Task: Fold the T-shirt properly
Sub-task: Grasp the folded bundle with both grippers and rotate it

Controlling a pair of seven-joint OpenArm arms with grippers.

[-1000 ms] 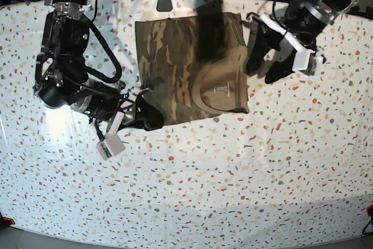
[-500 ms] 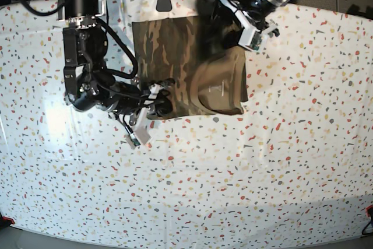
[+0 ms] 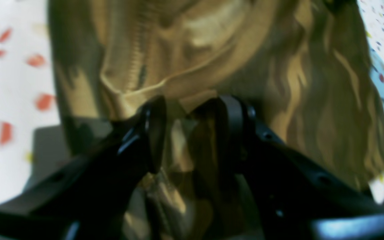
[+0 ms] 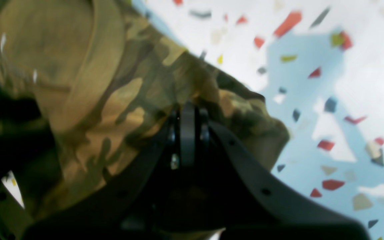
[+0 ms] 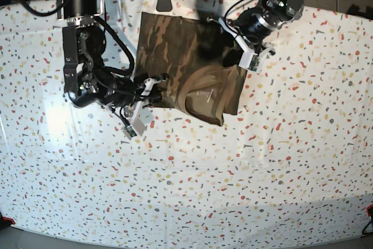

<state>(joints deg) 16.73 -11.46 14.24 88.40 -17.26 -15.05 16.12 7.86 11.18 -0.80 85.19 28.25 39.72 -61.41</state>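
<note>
the shirt (image 5: 192,68) lies on the speckled table (image 5: 233,190), near its far edge. the right gripper (image 4: 187,133) is squeezed tight on the shirt's near left corner, which is lifted and bunched. farther back, the left gripper (image 3: 188,133) has its jaws a little apart with tan cloth between them, by the shirt's right side.

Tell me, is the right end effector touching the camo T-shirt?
Touching. In the right wrist view, the right end effector has its jaws pinched together on a bunched fold of the T-shirt, with cloth pressed against both sides.
</note>
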